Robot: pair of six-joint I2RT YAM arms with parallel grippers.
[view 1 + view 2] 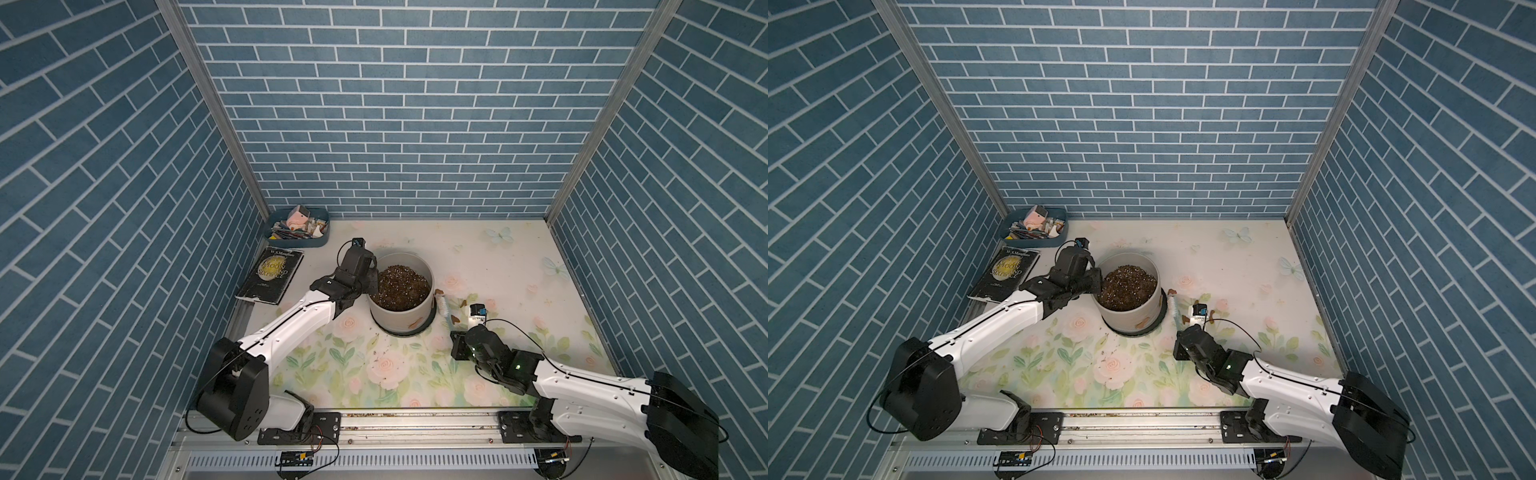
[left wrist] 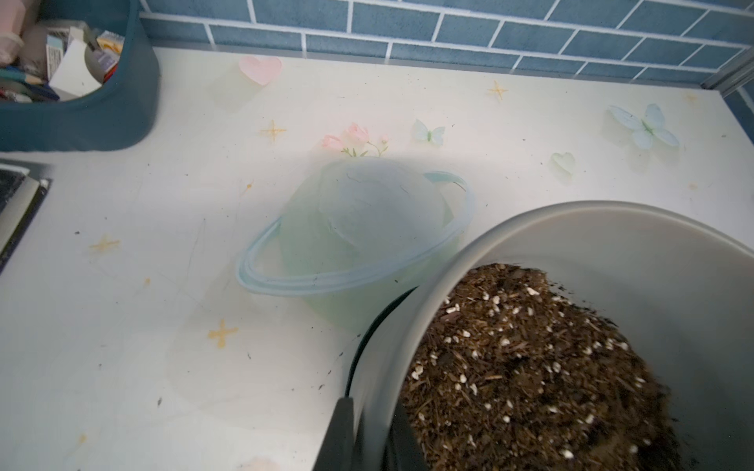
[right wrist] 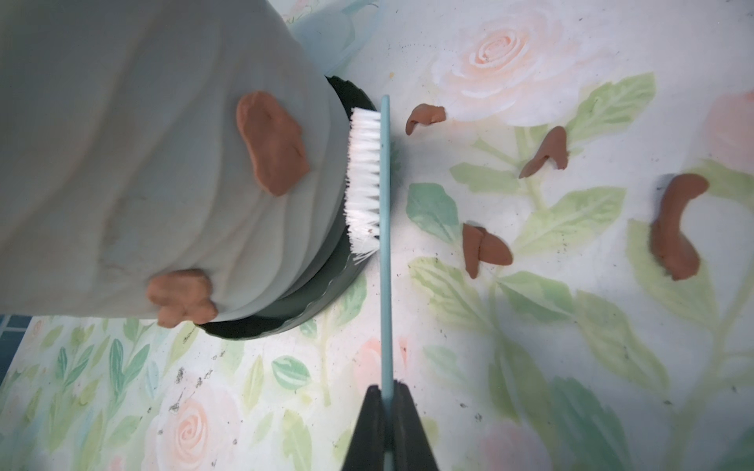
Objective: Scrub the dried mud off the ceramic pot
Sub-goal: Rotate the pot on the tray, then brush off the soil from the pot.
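two tight grips: left gripper [image 2: 369, 432] on pot [image 2: 612, 236] rim, right gripper [image 3: 385, 403] on brush [image 3: 385, 265].

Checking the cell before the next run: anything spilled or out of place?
Yes. Several dried mud flakes lie loose on the floral mat beside the ceramic pot; two mud patches are stuck on its wall. Dark crumbs dot the mat near its base.

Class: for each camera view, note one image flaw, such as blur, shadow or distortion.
In both top views the brick walls splay outward, wide-lens distortion. Left wrist view: a soft shadow crosses the table beside the ceramic pot, whose near rim is smeared. Right wrist view: the pot's wall shows ghosted edges; the brush bristles look crisp.
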